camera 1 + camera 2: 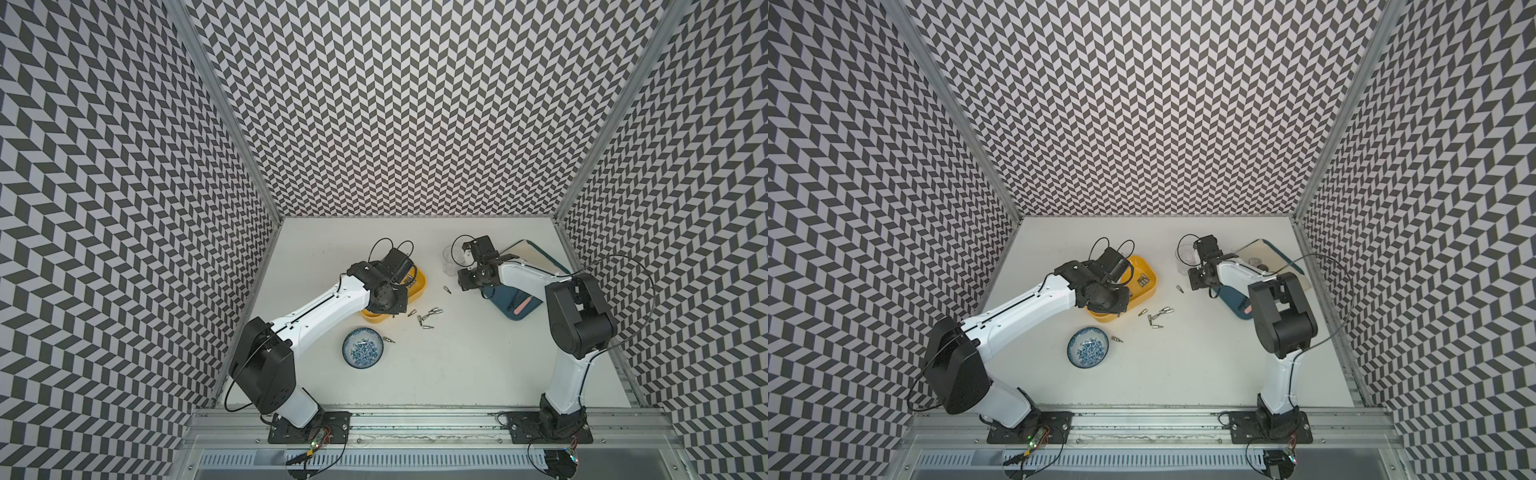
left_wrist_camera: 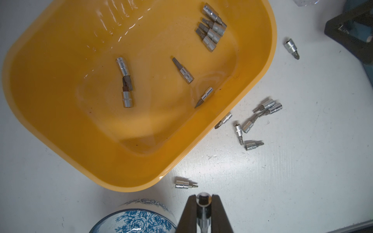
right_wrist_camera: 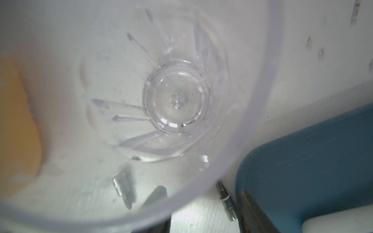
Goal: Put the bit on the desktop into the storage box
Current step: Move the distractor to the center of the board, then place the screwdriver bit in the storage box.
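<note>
**Bits, loose.** Short silver socket-ended screwdriver bits on the plain white matte desktop (image 1: pixel 457 365).
- A cluster of six (image 2: pixel 256 121) lies just off the long side of the storage box and also shows in a top view (image 1: pixel 426 318).
- One lone bit (image 2: pixel 186 184) lies between the box corner and the bowl.
- One lone bit (image 1: pixel 447 288) lies farther out, towards the board.

**Bit, held.** One silver bit (image 2: pixel 202 213) is pinched end-on in the left gripper (image 2: pixel 203 198). The jaws are closed tight on it, and it sits above bare desktop between box and bowl.

**Storage box.** A shallow yellow plastic tub with rounded corners (image 1: pixel 419 286), with the left arm's wrist over its near end. It holds these bits:
- a bundle of about four (image 2: pixel 212 28) lying side by side against one end;
- two meeting tip to tip (image 2: pixel 125 80);
- two singles (image 2: pixel 182 70) and (image 2: pixel 204 96) on the floor.

**Bowl.** Round, with a blue-and-white floral pattern (image 1: pixel 344 347). It stands near the box, on the robot's side.

**Cup.** A clear ribbed plastic cup (image 3: pixel 177 100), upright on the desktop and seen from above by the right wrist.

**Right gripper.** (image 3: pixel 203 208) It sits at the cup's rim with its dark fingers (image 3: pixel 248 211) standing partly apart. I cannot tell whether they grip the cup.

**Board.** A flat dark-blue board (image 3: pixel 302 171) just beside the cup, partly under the right arm.
</note>
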Controlling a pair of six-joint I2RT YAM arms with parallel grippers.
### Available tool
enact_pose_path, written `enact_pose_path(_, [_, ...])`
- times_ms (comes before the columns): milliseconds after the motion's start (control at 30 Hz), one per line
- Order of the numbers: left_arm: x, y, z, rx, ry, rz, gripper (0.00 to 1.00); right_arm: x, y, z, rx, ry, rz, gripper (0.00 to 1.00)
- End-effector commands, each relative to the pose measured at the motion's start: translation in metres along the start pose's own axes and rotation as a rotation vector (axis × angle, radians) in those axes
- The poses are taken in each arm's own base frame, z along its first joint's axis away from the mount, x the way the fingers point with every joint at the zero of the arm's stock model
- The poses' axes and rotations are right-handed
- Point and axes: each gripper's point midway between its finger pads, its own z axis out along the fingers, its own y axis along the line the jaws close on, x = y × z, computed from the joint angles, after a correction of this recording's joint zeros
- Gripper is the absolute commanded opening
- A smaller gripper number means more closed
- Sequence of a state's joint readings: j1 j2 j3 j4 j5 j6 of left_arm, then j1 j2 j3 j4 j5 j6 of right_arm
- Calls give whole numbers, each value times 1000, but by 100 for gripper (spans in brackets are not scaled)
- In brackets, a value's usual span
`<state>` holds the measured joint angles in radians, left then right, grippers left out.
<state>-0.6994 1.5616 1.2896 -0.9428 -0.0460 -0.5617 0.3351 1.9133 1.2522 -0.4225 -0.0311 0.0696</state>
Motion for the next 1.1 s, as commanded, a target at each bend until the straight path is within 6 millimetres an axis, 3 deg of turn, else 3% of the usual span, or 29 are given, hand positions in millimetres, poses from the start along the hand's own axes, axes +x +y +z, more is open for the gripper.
enact_pose_path(0, [-4, -2, -8, 32, -30, -5, 0, -14, 6, -13, -33, -58, -4, 55])
enact_pose_path(133, [-7, -2, -7, 28, -41, -1, 0, -13, 6, -18, -37, -60, -2, 54])
enact_pose_path(300, [-35, 12, 1, -5, -62, 5, 0, -18, 8, -43, -48, -104, 36, 54])
enact_pose_path(467, [-63, 24, 21, -29, -61, 25, 0, -27, 15, -75, -79, -153, 51, 54])
enact_pose_path(600, [-75, 37, 45, -47, -42, 31, 0, -26, 32, -92, -143, -148, 36, 54])
enact_pose_path(900, [-81, 61, 90, -71, 8, 20, 0, 6, 85, -87, -237, -59, -23, 53])
enact_pose_path(1067, [-81, 69, 106, -74, 32, 16, 0, 18, 88, -69, -211, -17, -24, 53])
